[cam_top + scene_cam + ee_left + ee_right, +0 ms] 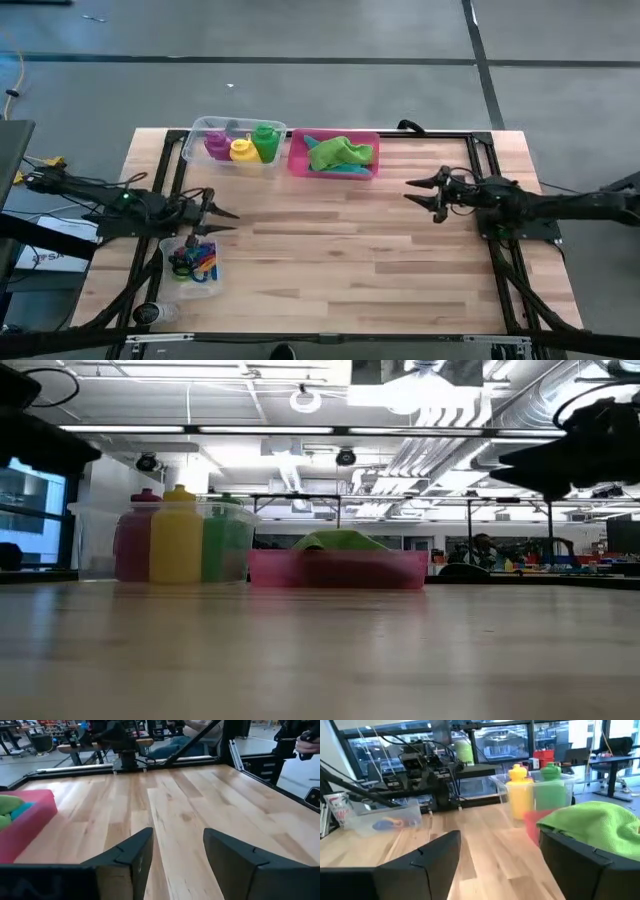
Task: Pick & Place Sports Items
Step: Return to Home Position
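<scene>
The purple bottle (216, 146), yellow bottle (241, 150) and green bottle (265, 141) stand in a clear tub (195, 128) at the table's far edge. Beside it, the green cloth (340, 152) hides most of the teal cloth (345, 169) in the pink tray (296, 160). The coloured rings (192, 260) (too tangled to count) lie in a second tub (205, 288), which the low view does not show. It sits just beside the left arm (120, 205). Its jaws and those of the right arm (540, 205) are open and empty over the wooden table (340, 250).
</scene>
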{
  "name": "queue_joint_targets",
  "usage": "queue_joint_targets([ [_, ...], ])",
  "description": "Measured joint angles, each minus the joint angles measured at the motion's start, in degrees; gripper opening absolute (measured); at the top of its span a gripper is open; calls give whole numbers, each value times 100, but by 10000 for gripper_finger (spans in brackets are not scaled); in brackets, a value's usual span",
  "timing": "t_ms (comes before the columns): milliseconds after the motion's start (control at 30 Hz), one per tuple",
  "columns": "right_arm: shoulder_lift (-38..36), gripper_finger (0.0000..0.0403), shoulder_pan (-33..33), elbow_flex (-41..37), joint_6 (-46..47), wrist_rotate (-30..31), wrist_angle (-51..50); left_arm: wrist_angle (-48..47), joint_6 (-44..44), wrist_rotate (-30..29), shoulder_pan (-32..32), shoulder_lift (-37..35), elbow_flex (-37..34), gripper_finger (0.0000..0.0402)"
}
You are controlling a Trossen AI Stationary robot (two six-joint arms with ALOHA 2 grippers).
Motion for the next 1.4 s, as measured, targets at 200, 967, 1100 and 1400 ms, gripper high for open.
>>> queue_joint_targets([
  [200, -679, 215, 0, 0, -31, -10, -862, 185, -116, 41, 0, 0, -183, 125],
  [967, -3108, 215, 0, -4, -340, -121, -3111, 679, 180, 175, -2, 0, -565, 93],
  [1100, -3062, 215, 5, -4, -381, 44, -3145, 667, 157, 179, -2, 0, -567, 93],
  [1400, -2856, 215, 4, -7, 113, 163, -3177, 654, -277, 185, -1, 0, -567, 93],
])
